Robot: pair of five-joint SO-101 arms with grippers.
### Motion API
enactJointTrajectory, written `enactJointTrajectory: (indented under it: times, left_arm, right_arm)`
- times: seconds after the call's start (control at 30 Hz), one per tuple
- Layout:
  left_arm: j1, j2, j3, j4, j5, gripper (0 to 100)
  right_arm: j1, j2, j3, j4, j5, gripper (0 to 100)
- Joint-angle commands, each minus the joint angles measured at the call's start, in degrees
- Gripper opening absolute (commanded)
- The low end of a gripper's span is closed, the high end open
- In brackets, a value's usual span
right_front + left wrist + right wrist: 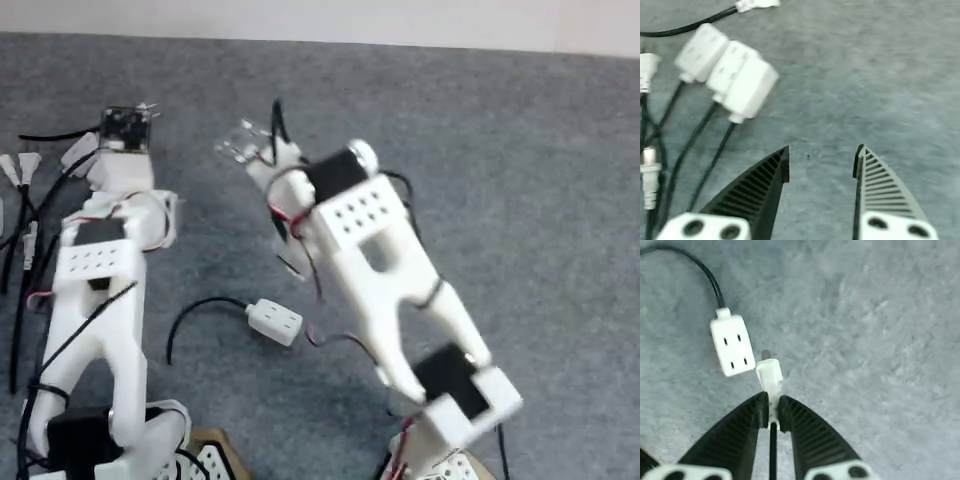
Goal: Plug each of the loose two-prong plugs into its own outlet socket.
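Cords (675, 107), black and loosely tangled, are seen crowding one side of the grey-covered bench (875, 75) beside the left gripper (823, 150). Its jaws are spread wide apart over bare covering.

Three white socket blocks (732, 65) are counted there, packed side by side and touching, each trailed by its own cord. Three loose plugs (649, 182) are counted around them. One lies among the cords nearer the gripper, one is just beside the outermost block, and one lies beyond the blocks at the end of a cord.

The right gripper (772, 401) is clamped on a fourth plug (769, 374). The plug is gripped at its rear end, with its cord running back between the fingers and its prongs (766, 355) pointing forward.

A single socket block (732, 346) with a black cord lies flat on the bench ahead of that plug. Two pairs of slots are counted on its upturned face. In the right wrist view the prongs are seen just beside one corner of this block and not in any slot. Whether they touch it cannot be told.

In the high view the same block is seen between the two arms, with its cord curling away toward the left arm.
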Motion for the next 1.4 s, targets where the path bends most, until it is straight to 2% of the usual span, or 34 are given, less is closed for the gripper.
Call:
enactJointTrajectory:
  times: [0.0,0.2,0.5,0.63,0.8,1.0,1.17,1.37]
  left_arm:
    - [-3.0,-0.4,2.1,-4.1,-1.8,23]
    - [-6.5,-0.4,6.4,-7.3,-7.3,23]
    - [-8.5,-0.3,8.9,-7.6,-10.4,23]
    - [-8.6,-0.3,12.2,-12.0,-10.6,23]
    - [-8.7,0.3,14.2,-12.7,-10.7,23]
    - [-9.0,11.0,10.7,-14.1,-12.3,23]
    - [-12.1,21.0,3.4,-13.7,-12.3,23]
    - [-9.9,21.4,0.9,-13.6,-13.3,23]
  right_arm:
    - [-2.9,6.1,-7.5,2.3,3.0,0.8]
    - [-10.6,9.5,-6.8,2.4,17.6,0.8]
    - [-12.7,3.9,1.2,2.4,27.0,0.8]
    - [-12.6,1.5,1.5,2.4,30.3,0.8]
    - [-12.4,1.5,1.5,2.4,35.6,0.8]
    - [-12.5,1.4,1.4,2.4,45.5,0.8]
    - [-12.4,1.5,1.1,2.3,52.2,0.8]
    - [-12.4,1.8,1.3,-0.5,58.1,0.8]
